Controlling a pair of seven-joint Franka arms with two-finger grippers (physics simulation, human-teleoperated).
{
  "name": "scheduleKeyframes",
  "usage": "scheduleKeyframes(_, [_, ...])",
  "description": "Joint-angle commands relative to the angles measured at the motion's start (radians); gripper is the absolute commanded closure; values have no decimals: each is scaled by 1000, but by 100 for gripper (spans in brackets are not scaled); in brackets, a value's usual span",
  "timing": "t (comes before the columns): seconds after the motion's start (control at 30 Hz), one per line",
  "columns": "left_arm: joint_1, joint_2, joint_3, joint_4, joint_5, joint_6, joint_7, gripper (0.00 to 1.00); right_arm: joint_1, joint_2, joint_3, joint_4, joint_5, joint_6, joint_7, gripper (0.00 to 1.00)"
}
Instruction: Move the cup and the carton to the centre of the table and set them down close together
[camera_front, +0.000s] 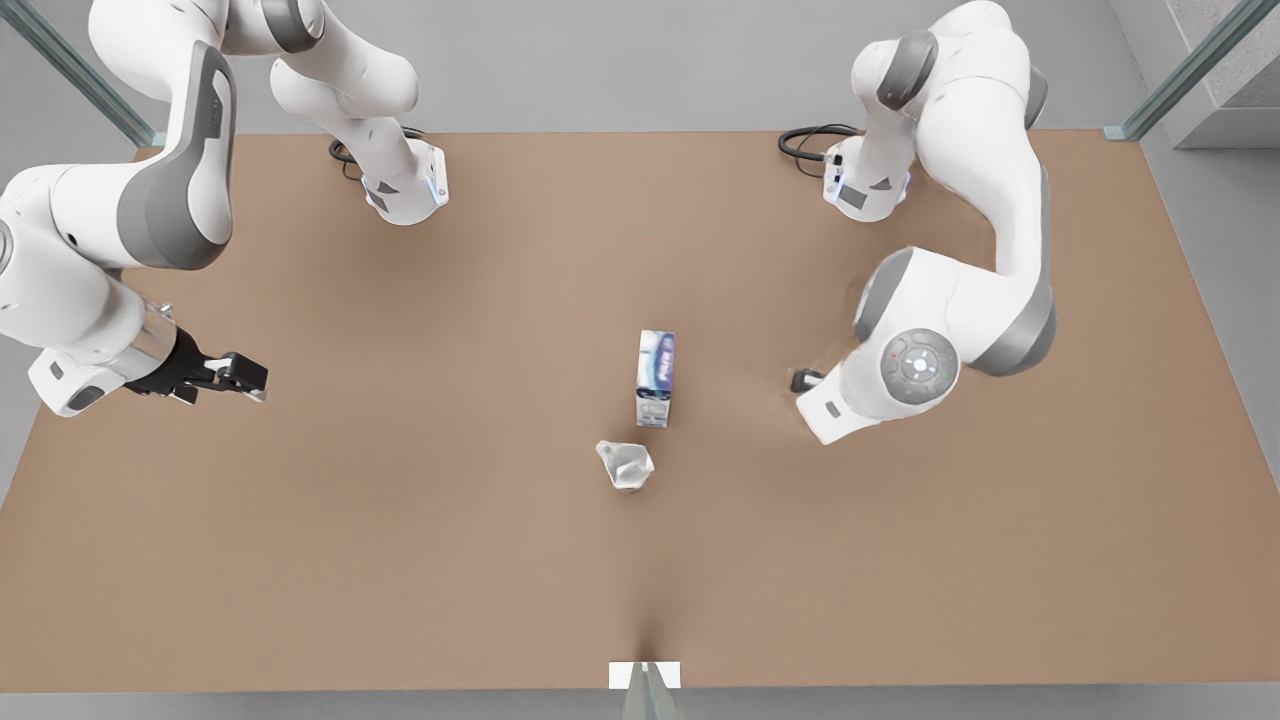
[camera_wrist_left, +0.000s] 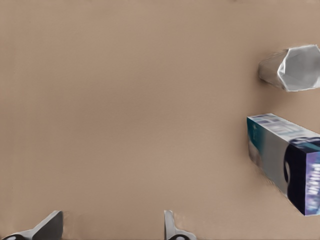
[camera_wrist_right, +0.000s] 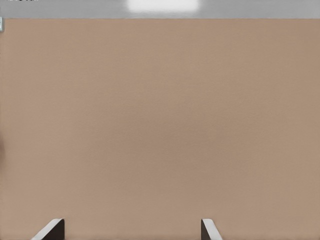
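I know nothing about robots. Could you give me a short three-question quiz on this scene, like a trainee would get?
1. True or false: the cup touches the carton.
2. The left gripper, at the front view's left and away from both items, holds: A) the cup, B) the carton, C) nothing.
3. Which stands nearer the white tab at the table edge, the cup or the carton?

Key: 1 false, a gap of bare table separates them. 2 C, it is open and empty, like the right gripper. 3 the cup.
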Motion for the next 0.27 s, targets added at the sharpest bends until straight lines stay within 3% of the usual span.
scheduleKeyframes(0.0, [-2,-2,44,0,-8,34,37,0,0,1,-2,0,0,2,0,0])
scheduleKeyframes(0.07, [113,-83,9,-46,-3,97,69,0,0,9,-2,0,-1,2,-2,0])
scheduleKeyframes(0.1, [162,-162,-47,-156,4,146,60,0,2,11,0,0,-9,2,0,0])
scheduleKeyframes(0.23, [163,-292,-49,-334,6,244,60,0,0,17,0,2,-9,2,-2,0])
